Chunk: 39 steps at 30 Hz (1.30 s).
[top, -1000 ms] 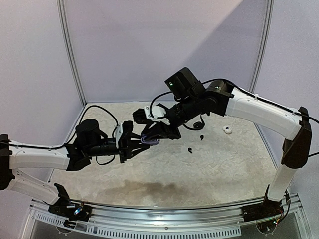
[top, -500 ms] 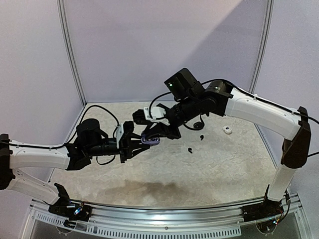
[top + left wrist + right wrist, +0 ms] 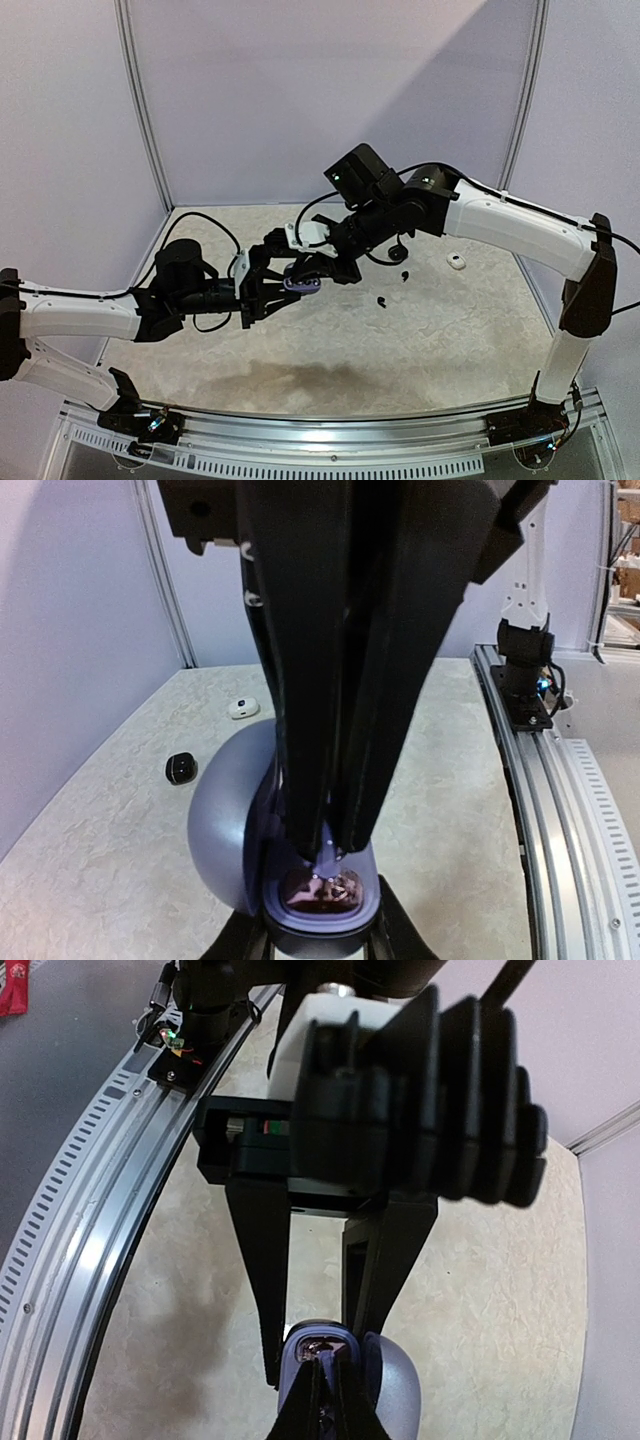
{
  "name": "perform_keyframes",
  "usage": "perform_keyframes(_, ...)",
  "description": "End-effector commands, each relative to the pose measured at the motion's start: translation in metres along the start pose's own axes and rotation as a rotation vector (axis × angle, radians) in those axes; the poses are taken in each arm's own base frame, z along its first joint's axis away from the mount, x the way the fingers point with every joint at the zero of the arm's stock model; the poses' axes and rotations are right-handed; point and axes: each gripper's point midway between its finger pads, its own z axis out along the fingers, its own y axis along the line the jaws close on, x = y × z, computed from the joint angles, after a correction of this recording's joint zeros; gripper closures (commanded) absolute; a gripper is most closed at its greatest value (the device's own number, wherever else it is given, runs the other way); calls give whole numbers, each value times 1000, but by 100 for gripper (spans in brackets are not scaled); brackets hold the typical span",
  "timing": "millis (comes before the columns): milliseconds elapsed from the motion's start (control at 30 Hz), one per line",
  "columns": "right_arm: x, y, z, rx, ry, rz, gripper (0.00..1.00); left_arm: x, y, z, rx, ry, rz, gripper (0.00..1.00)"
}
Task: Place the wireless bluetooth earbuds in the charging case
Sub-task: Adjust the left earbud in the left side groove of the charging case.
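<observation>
The charging case sits clenched in the left gripper, lid swung open and well turned up toward the right arm. In the left wrist view the right gripper comes down on it from 12 o'clock, jaws drawn nearly together and tips right at the well. I cannot tell whether an earbud is pinched between them. In the top view 2 loose earbuds lie on the table around 3 o'clock from the case: 2 black earbuds. Both are nearer the right arm, so the next pick looks like its job.
</observation>
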Motion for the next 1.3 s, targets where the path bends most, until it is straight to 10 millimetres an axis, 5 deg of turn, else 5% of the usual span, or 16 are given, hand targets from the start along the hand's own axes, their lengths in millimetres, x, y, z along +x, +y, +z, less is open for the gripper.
perform_keyframes(0,5,0,5,-8,26,1,94,-13,-3,2,8,-35,28,100)
perform_keyframes(533,-24,-6,-27,35,-155,-21,100,-14,-5,-1,9,-55,29,100)
perform_keyframes(1267,12,-2,-3,-8,-78,24,100,-21,-1,-3,-18,-99,43,100)
